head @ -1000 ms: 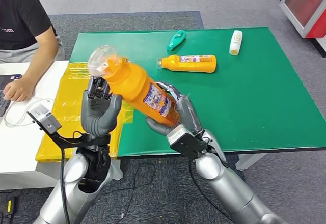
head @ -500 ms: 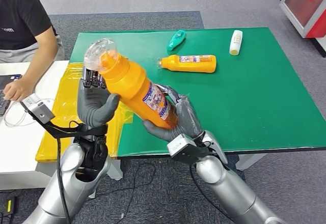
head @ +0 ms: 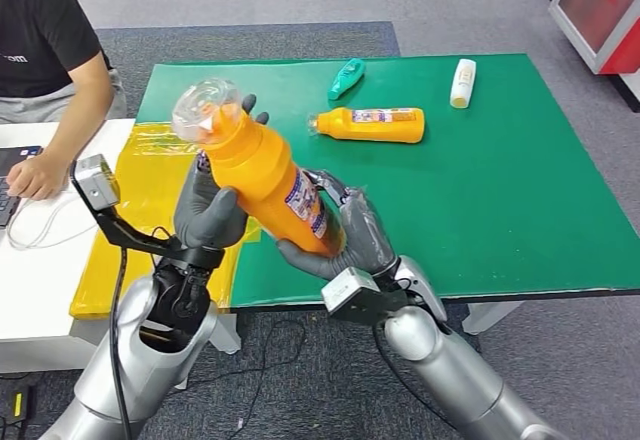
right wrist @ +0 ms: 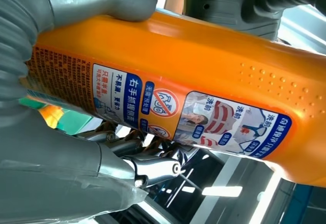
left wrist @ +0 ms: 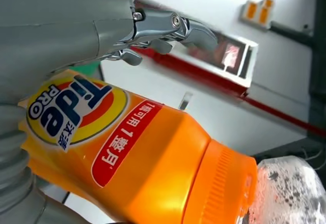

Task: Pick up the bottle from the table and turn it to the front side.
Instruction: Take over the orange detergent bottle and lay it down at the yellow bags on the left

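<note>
Two hands: you see both clamped on the bottle [head: 264, 172].
Right hand [head: 355, 235]: cradles the base.
Left hand [head: 215, 205]: wraps the upper body, ready to rotate it.

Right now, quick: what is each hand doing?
Left hand: grips the orange bottle near its neck.
Right hand: holds the same bottle's lower end.

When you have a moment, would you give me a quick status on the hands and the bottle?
Left hand and right hand both grip the bottle. Bottle off the table, tilted, cap up-left. Nothing in the way.
</note>
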